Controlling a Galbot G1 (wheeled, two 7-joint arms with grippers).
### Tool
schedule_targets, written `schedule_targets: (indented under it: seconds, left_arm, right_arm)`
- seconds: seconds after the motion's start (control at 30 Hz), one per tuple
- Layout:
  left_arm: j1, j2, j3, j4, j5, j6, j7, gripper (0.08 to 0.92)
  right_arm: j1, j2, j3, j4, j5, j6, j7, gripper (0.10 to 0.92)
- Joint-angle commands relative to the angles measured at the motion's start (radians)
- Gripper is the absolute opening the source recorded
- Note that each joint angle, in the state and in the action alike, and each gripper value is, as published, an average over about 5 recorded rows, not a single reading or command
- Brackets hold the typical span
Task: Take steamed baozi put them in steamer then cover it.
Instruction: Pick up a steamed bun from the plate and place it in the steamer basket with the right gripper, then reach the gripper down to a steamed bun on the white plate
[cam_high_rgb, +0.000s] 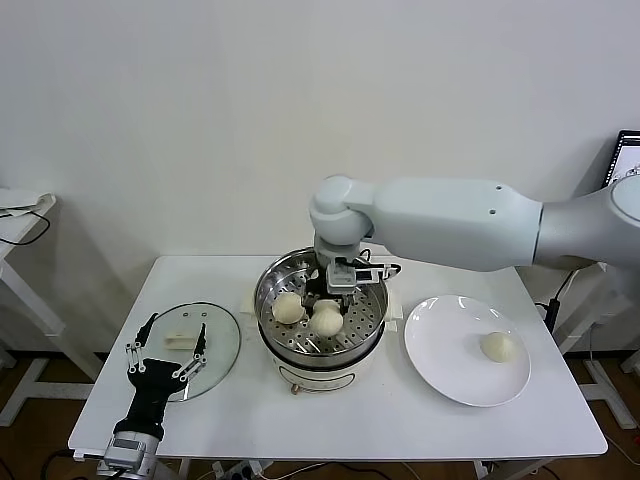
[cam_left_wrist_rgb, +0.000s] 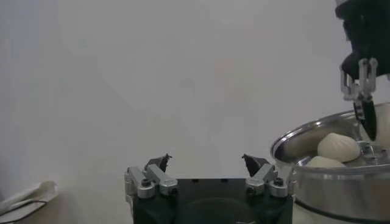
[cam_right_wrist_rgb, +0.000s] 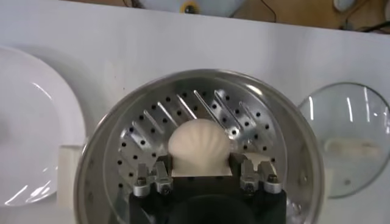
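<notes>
**Third bun held over the steamer tray**

While the left gripper (cam_high_rgb: 166, 350) waits at the near left corner of the white table (cam_high_rgb: 330, 420), its fingers spread wide and empty just over the near edge of the round clear glass cover (cam_high_rgb: 190, 348) with its white rectangular handle, the right arm reaches in from the right and hangs its gripper (cam_high_rgb: 338, 292) down into the round shiny stainless-steel steamer (cam_high_rgb: 275, 278) at the middle of the table. In the right wrist view that right gripper (cam_right_wrist_rgb: 201, 165) has its fingers (cam_right_wrist_rgb: 162, 167) closed against both sides of a cream-white, pleated steamed baozi (cam_right_wrist_rgb: 198, 143), with the perforated metal tray (cam_right_wrist_rgb: 146, 131) of the steamer below it; whether the bun already touches the tray cannot be told. In the head view two more cream-white buns sit inside the pot: one (cam_high_rgb: 288, 307) toward the left side and one (cam_high_rgb: 327, 320) at the far side, mostly hidden behind the gripper. A fourth bun (cam_high_rgb: 498, 346) lies alone on the flat round white plate (cam_high_rgb: 445, 360) to the right of the steamer. The cover lies flat on the table, well apart from the pot, to its left.
</notes>
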Motion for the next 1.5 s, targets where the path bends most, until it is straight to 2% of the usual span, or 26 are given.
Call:
schedule_targets:
  seconds: [0.03,0.4,0.6,0.67,0.83,0.97,1.07,1.3,1.5]
  left_arm:
    - [0.003,0.000,-0.002,0.002,0.002,-0.003,0.000,0.823]
    - [0.005,-0.003,-0.011,0.007,0.002,-0.006,-0.002,0.823]
    - [0.003,-0.003,-0.011,0.012,0.004,-0.006,-0.002,0.823]
    - [0.002,-0.002,-0.011,0.013,0.004,-0.006,-0.002,0.823]
    - [0.003,-0.004,-0.006,0.010,0.005,-0.007,-0.002,0.823]
    - [0.006,-0.005,0.001,0.006,0.009,-0.008,-0.002,0.823]
    - [0.009,-0.006,0.006,0.005,0.013,-0.009,-0.002,0.823]
    - [0.019,-0.010,0.017,-0.005,0.023,-0.008,-0.003,0.823]
    - [0.017,-0.016,0.028,0.001,0.032,-0.008,-0.006,0.823]
  right_arm:
    - [-0.057,0.046,-0.012,-0.034,-0.013,-0.001,-0.009,0.619]
    - [-0.088,0.074,-0.001,-0.058,-0.017,-0.023,-0.012,0.625]
    - [-0.074,0.041,0.026,-0.042,-0.006,-0.051,-0.013,0.759]
    - [-0.053,0.006,0.042,-0.030,0.012,-0.060,-0.018,0.800]
    - [0.050,-0.147,0.076,-0.002,0.124,-0.116,-0.078,0.822]
    - [0.122,-0.294,0.064,0.000,0.243,-0.231,-0.177,0.823]
    - [0.105,-0.403,0.080,-0.024,0.269,-0.346,-0.234,0.823]
    - [-0.057,-0.576,0.154,-0.114,0.178,-0.562,-0.272,0.823]
    - [-0.264,-0.629,0.304,-0.209,0.022,-0.657,-0.264,0.823]
